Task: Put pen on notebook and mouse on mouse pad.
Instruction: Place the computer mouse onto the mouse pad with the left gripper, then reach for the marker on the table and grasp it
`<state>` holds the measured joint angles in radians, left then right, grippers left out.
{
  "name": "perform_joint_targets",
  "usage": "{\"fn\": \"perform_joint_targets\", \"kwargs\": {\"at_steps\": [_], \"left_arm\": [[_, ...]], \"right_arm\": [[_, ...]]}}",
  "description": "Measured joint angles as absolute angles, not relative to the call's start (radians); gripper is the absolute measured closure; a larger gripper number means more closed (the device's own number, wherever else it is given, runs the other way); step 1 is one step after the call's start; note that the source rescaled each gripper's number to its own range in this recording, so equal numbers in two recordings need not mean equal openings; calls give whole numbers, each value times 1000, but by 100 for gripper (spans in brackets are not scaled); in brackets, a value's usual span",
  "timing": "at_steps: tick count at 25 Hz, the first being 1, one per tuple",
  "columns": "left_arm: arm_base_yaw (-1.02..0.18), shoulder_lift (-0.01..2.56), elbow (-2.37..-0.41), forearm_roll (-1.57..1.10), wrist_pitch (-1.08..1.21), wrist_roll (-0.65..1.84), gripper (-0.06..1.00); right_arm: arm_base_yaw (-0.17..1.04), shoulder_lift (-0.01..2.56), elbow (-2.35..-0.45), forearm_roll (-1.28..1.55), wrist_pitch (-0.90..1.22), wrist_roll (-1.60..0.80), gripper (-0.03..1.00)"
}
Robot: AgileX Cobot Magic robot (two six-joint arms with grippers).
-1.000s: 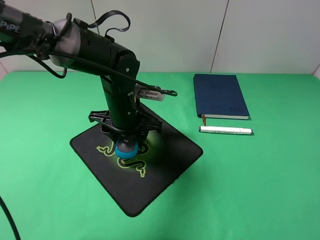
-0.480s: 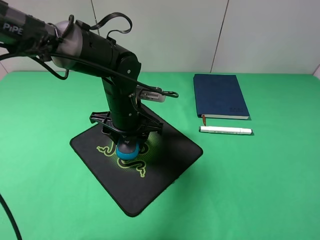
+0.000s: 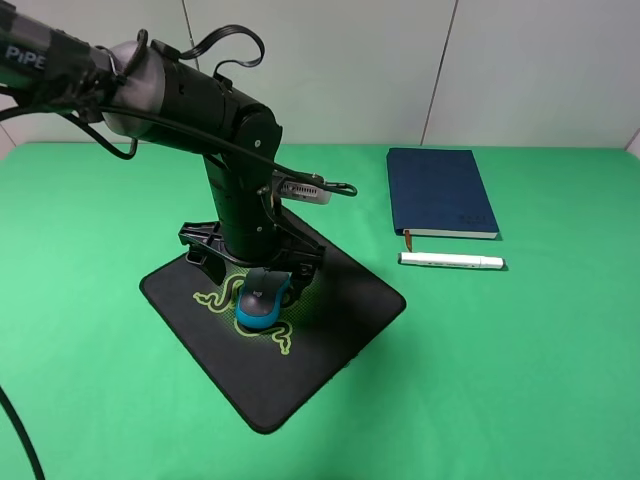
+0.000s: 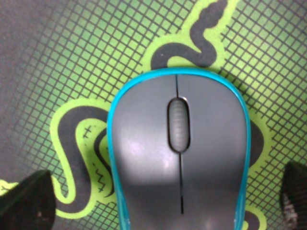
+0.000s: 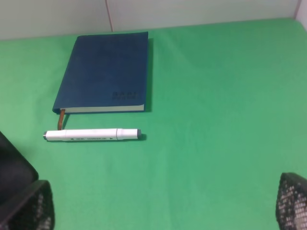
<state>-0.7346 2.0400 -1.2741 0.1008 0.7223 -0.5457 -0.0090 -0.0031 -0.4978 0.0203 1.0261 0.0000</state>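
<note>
The dark grey mouse point(image 4: 177, 158) with teal-blue sides lies on the black, green-logo mouse pad point(image 3: 330, 330); the left gripper point(image 4: 160, 196) stands open around it.

mouse point(image 4: 178, 158) rear cut off, notebook point(image 5: 103, 72) lettering illegible

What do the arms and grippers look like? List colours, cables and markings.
The left arm is glossy black with a rounded grey joint, loose black cables looped over it, white lettering on its upper link and a silver plate near the wrist. The left gripper is black. The right gripper shows black fingers with a fine mesh texture; its arm is out of view.
</note>
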Motion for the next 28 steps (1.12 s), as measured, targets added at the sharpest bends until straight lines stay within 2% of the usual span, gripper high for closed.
{"fn": "perform_joint_targets", "kwargs": {"at_steps": [4,12,18,28], "left_arm": [[-735,2040,-1274,105,723,-543,-5],[-735,2023,-1274,106,725,-508,-6],[-735,1895,-1274,115,747,-482,-6],[-735,1620,-1274,149,943,-409,-6]], "right_arm": [[-9,-3,-498,20,1026,0,-3],[-9,-3,-498,20,1026,0,-3],[-9,-3,-498,20,1026,0,-3],[-9,-3,-498,20,1026,0,-3]]}}
